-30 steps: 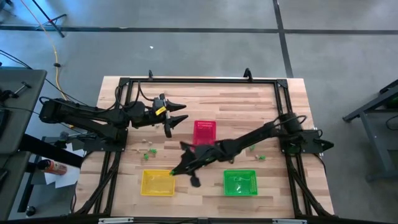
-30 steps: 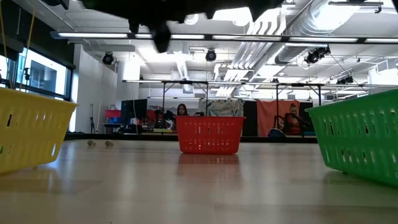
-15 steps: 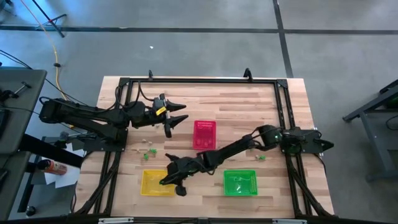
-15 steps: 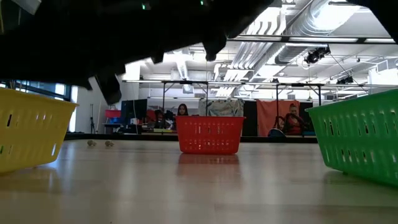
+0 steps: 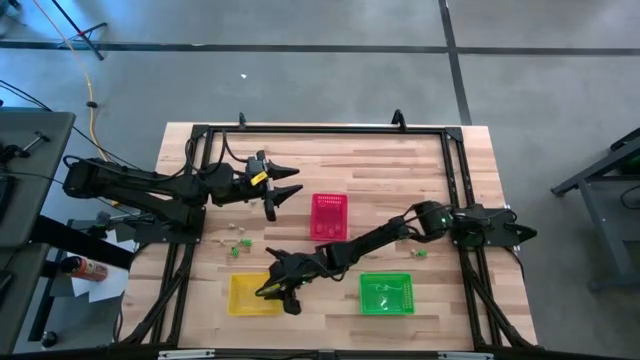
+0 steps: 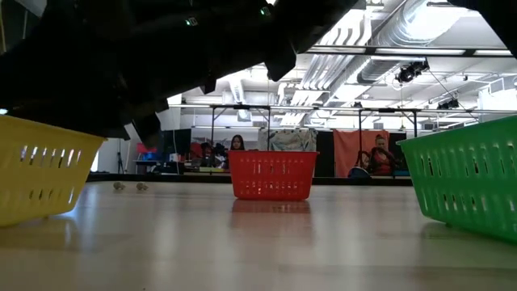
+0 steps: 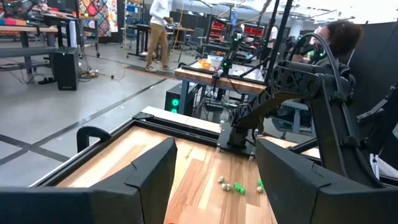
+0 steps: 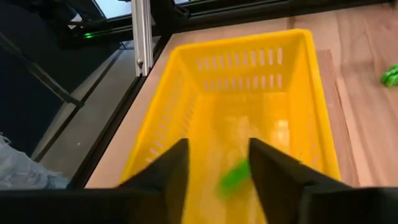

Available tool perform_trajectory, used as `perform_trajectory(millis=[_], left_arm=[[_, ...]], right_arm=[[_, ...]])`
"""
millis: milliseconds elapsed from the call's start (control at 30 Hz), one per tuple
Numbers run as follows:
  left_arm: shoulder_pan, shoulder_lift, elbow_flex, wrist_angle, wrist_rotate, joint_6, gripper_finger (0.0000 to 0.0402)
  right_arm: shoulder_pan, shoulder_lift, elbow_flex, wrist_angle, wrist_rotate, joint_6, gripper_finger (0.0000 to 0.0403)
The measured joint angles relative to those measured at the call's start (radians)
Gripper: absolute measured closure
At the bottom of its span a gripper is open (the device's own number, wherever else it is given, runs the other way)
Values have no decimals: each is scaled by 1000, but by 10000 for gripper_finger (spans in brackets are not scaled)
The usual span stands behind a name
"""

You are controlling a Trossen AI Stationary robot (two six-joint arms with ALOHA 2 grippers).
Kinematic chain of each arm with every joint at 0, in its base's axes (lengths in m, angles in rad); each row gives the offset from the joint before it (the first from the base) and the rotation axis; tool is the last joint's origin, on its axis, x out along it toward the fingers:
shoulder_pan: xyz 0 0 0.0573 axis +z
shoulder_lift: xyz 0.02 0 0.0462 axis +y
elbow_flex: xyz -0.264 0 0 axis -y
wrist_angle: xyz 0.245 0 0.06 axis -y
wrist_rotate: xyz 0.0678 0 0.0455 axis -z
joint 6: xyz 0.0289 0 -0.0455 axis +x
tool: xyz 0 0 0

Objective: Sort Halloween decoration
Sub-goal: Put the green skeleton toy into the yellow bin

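Observation:
My right gripper point(image 5: 275, 290) hangs open over the yellow mesh basket point(image 5: 250, 295) at the near left. In the right wrist view a blurred green trinket point(image 8: 234, 179) shows in the gap between the fingers, over the basket's floor point(image 8: 273, 134). A few pale and green trinkets point(image 5: 238, 245) lie on the table left of the red basket point(image 5: 329, 215). More green ones point(image 5: 415, 250) lie right of it. My left gripper point(image 5: 293, 181) waits open at the far left, above the table.
The green basket point(image 5: 385, 293) stands at the near middle, right of the yellow one, with green pieces inside. A black frame point(image 5: 320, 130) rims the table. People and benches show in the room beyond the table's far edge point(image 6: 242, 182).
My right gripper has gone toward the table's near left and down, from the bare wood between the baskets to a place over the yellow basket. Over the last half second it has barely moved.

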Motion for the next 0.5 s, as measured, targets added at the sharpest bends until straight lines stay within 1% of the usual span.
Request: perform_trajectory(millis=[100,200,300,500], left_arm=[[0,0,0,0,0,0,190],[0,0,0,0,0,0,190],[0,0,0,0,0,0,190],[0,0,0,0,0,0,190]], right_arm=[[0,-1,0,-2,-15,-10,189],[-4,-6,-1,-4,-23,12,154],[-9,-27,-2,-8,-23,5,141],[-25,-107,-2,-36,-29,-55,147]])
